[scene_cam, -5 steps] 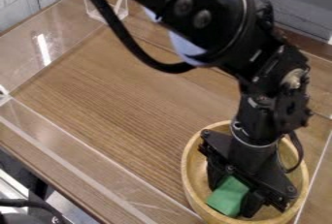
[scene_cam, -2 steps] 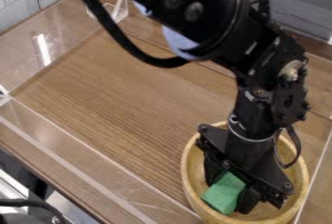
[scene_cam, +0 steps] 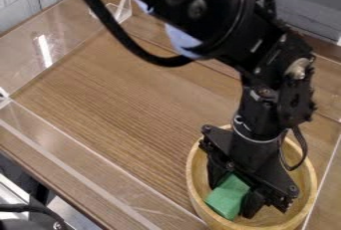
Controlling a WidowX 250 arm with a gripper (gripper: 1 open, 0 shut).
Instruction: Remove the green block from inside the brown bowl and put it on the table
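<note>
The brown bowl (scene_cam: 200, 180) sits at the lower right of the table (scene_cam: 120, 95). Inside it lies the green block (scene_cam: 232, 198), its near end showing below the arm. My black gripper (scene_cam: 249, 191) reaches straight down into the bowl, with its fingers shut on the green block. The block's far end is hidden behind the fingers.
Low clear acrylic walls (scene_cam: 80, 20) edge the table on the left, back and front. A blue-white part of the arm shows at the top of the view. The arm's black links (scene_cam: 200, 15) cross the upper part of the view.
The arm's upper links shifted slightly left. The gripper stays in the bowl, shut on the block.
</note>
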